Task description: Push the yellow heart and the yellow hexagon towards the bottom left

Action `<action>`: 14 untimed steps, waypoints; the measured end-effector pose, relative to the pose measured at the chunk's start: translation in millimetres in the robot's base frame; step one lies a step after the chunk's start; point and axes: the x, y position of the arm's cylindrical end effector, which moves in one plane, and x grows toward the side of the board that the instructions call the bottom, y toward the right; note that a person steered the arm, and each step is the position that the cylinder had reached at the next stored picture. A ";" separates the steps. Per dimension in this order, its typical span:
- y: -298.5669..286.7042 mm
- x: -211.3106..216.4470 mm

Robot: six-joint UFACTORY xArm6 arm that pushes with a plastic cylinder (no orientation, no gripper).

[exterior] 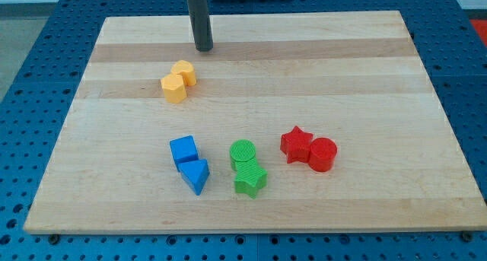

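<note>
Two yellow blocks touch each other in the upper left part of the wooden board (pixel 342 78). The yellow heart (pixel 184 72) is the upper right one and the yellow hexagon (pixel 173 87) is the lower left one. My tip (pixel 203 48) rests on the board above and slightly right of the heart, with a small gap between them. The dark rod rises straight up out of the view's top.
A blue cube (pixel 183 150) and a blue triangle (pixel 195 174) sit at the lower left. A green cylinder (pixel 243 154) and a green star (pixel 250 180) sit at the lower middle. A red star (pixel 296 144) and a red cylinder (pixel 323 154) sit to their right.
</note>
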 end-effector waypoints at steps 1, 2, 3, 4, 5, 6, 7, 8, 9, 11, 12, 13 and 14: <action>-1.6 23.9; -14.9 50.7; -27.7 71.7; -39.4 98.6; -51.8 124.8; -65.7 149.6; -80.1 173.6; -94.0 196.5; -73.1 202.8; -24.4 102.0; -31.2 59.6; -66.4 69.1; -91.2 91.0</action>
